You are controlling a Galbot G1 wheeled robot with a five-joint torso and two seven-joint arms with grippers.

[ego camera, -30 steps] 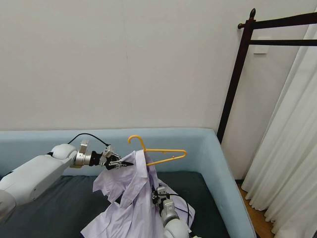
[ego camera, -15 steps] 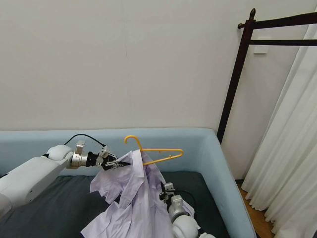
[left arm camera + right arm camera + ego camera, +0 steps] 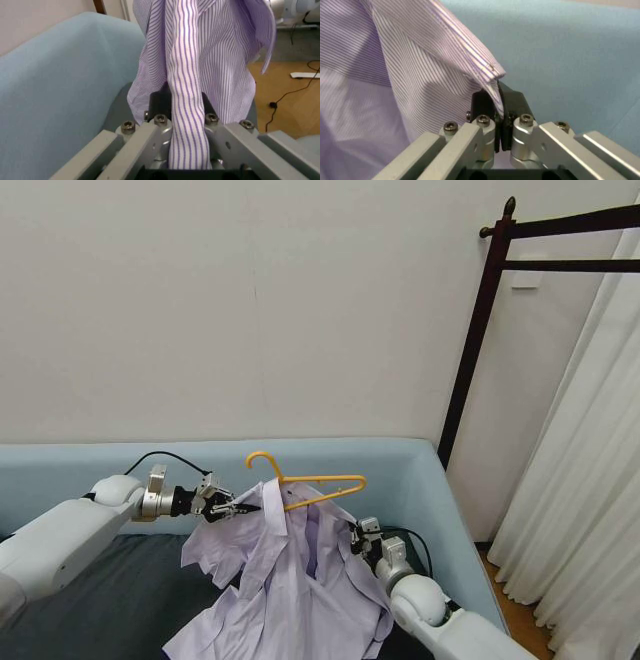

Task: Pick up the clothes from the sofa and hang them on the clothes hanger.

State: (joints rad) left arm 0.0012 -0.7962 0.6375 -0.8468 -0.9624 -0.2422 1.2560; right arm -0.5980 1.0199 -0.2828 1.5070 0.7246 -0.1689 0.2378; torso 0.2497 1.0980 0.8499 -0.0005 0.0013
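A purple striped shirt [image 3: 290, 590] is held up above the sofa by my grippers, with a yellow hanger [image 3: 305, 479] only partly inside it. My left gripper [image 3: 232, 510] is shut on the shirt's collar side beside the hanger's hook; in the left wrist view a fold of the shirt [image 3: 187, 112] runs between its fingers. My right gripper [image 3: 356, 535] is shut on the shirt's front edge on the right; the right wrist view shows that edge pinched at its fingertips. The dark wooden clothes rack [image 3: 480, 330] stands at the right, past the sofa's end.
The light blue sofa [image 3: 420, 480] has a dark seat cushion [image 3: 100, 600] under the shirt. A white curtain [image 3: 590, 510] hangs at the far right beside the rack. A plain wall is behind.
My right gripper has risen from low under the shirt and moved right, pulling the shirt's front edge outward. The hanger and my left gripper have shifted slightly left.
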